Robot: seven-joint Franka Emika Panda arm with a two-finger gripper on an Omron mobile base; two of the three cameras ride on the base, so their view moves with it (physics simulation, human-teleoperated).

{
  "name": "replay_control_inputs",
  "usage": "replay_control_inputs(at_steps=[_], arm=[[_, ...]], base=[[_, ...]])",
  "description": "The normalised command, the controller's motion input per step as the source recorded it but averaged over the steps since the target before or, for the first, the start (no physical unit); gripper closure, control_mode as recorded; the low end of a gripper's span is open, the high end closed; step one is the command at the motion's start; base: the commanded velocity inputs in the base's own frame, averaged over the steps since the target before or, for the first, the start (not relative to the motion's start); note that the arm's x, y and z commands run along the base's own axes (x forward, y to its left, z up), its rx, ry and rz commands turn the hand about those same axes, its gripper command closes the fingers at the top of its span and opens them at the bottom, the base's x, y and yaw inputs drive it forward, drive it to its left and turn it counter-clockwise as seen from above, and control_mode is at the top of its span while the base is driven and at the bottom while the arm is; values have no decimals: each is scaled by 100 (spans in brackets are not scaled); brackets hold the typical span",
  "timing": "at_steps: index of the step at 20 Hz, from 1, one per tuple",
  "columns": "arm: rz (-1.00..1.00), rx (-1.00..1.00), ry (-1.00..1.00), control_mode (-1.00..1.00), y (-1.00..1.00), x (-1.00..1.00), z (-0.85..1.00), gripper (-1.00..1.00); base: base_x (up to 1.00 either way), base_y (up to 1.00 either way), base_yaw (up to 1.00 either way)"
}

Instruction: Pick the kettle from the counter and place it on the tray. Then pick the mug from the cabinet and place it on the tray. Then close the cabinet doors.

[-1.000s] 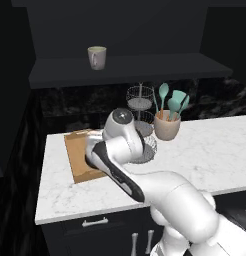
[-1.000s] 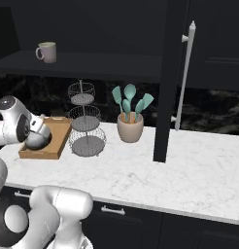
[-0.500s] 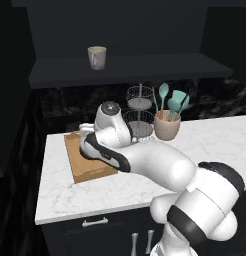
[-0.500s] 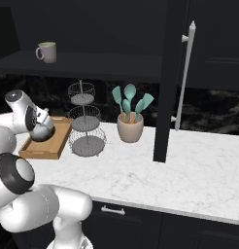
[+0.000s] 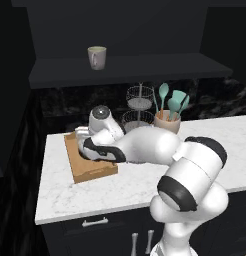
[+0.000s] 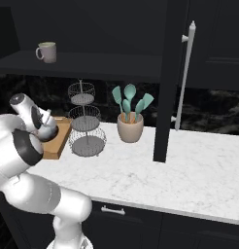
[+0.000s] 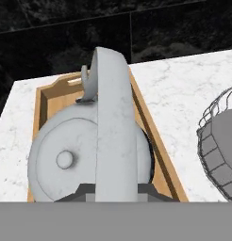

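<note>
In the tray [image 7: 158, 155], kettle [image 7: 85, 155], mug [image 5: 97, 57] on cabinet shelf

wire stand [image 7: 220, 150] just beside tray [image 7: 158, 155]

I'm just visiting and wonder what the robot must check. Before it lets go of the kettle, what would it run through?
1. Kettle over the tray: ok, the wooden rim frames it in the hand view.
2. Kettle resting on the tray floor: cannot tell, its underside is hidden.
3. Gripper shut on the kettle's handle: ok.
4. Kettle clear of the wire stand: ok, marble counter shows between them.
5. Mug waiting upright on the cabinet shelf: ok.
6. Cabinet door open: ok, for the reach to the mug.
</note>
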Motion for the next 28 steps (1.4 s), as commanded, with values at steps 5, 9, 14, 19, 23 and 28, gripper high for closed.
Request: replay_control_inputs(at_steps=[5, 9, 14, 19, 23, 28], arm=[[0, -4, -7, -100, 20, 36, -17, 100], [0, 0, -1, -100, 12, 39, -1, 100], [0, 0, 0, -100, 7, 35, -2, 100], [0, 5, 0, -100, 9, 29, -3, 100], [0, 5, 0, -100, 6, 23, -15, 100], [0, 1, 0, -100, 1, 20, -30, 100]], base=[[0, 0, 0], [0, 0, 0], [0, 0, 0], [0, 0, 0], [0, 0, 0], [0, 0, 0]])
